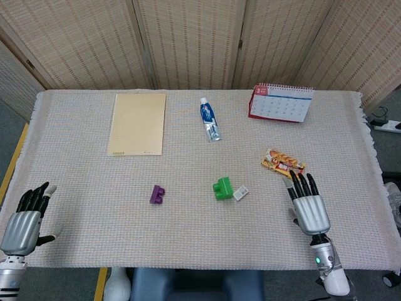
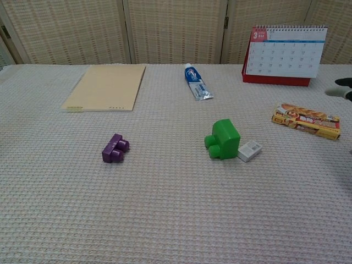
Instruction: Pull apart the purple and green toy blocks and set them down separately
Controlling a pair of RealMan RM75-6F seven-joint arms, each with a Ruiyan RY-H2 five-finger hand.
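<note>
The purple block [image 1: 157, 194] [image 2: 115, 148] lies on its own at the table's left of centre. The green block [image 1: 222, 188] [image 2: 223, 139] lies well apart from it to the right, with a small white eraser [image 1: 240, 194] [image 2: 249, 150] touching its right side. My left hand [image 1: 24, 217] hangs at the near left edge, fingers spread, holding nothing. My right hand [image 1: 307, 205] hovers flat near the front right, fingers apart and empty; only its fingertips [image 2: 342, 93] show at the right border of the chest view.
A tan notepad [image 1: 138, 123] lies at the back left, a toothpaste tube [image 1: 210, 119] at the back centre and a desk calendar [image 1: 280, 103] at the back right. A snack packet [image 1: 284, 163] sits just beyond my right hand.
</note>
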